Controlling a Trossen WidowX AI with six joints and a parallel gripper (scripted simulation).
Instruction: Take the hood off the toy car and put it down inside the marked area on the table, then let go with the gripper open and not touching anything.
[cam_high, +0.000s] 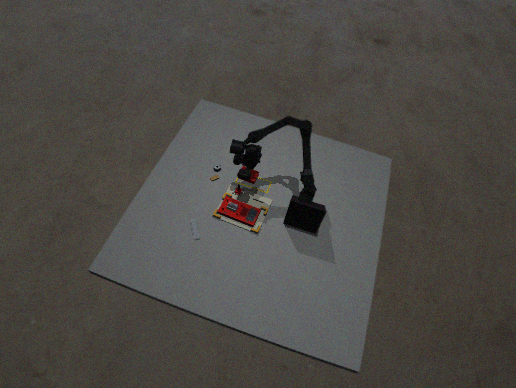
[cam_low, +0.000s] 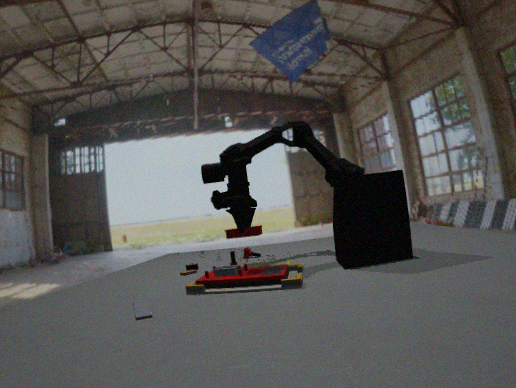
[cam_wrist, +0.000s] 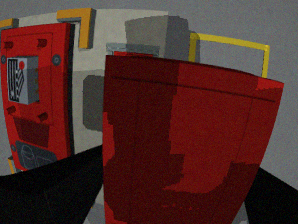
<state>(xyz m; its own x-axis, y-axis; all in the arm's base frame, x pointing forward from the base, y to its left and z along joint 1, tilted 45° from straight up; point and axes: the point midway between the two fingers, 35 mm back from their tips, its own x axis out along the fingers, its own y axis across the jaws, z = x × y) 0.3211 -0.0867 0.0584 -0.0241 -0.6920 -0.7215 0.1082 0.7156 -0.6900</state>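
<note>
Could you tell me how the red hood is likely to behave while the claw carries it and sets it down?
The red hood probably stays stiff: it keeps a flat panel shape with no sag while hanging from the claw. It looks thin and likely light, held level above the toy car. Its flat underside suggests it should lie still once lowered, not roll, though its smooth faces might slip.

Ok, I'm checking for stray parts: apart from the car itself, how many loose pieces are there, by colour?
Red: 2, hood in the claw and a small piece
Black piece: 1
Tan piece: 1
White piece: 1
Total: 5
</note>
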